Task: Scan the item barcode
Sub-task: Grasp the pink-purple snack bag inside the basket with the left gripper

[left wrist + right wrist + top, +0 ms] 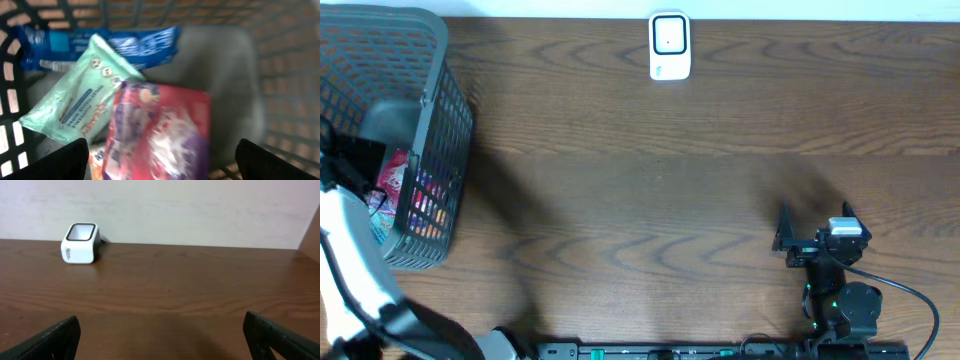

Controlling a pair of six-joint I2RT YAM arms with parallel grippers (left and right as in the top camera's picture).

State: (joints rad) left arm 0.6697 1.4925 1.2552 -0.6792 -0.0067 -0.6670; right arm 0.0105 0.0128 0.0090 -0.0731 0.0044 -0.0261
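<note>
We found the left tool (162, 159) released over a red pack (160, 125) in the basket (282, 60). The right tool (162, 336) was likewise released, facing the scanner (80, 243).

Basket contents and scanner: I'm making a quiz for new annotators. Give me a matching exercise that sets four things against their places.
Things:
1. blue packet
2. mint-green wipes pack
3. red-and-purple pouch
4. white scanner

Places:
A. on the bare table, near its far edge
B. top of the pile, over a corner of the wipes pack
C. at the back of the basket, partly under the wipes pack
D. slanted, between the other two packs

Pairs: 1-C, 2-D, 3-B, 4-A
</note>
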